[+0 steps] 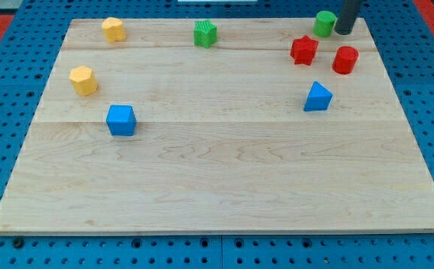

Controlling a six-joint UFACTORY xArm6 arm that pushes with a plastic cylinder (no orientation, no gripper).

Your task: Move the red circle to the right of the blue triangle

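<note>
The red circle [345,59], a short red cylinder, stands near the view's upper right on the wooden board [217,179]. The blue triangle [317,97] lies below it and slightly to its left, apart from it. My tip [343,31] is at the view's top right, just right of a green cylinder [324,23] and above the red circle, with a small gap to the circle.
A red star [304,50] sits left of the red circle. A green star [205,33] is at the top middle. Two yellow blocks [113,29] [84,80] and a blue cube [121,119] are on the left. A blue pegboard [7,112] surrounds the board.
</note>
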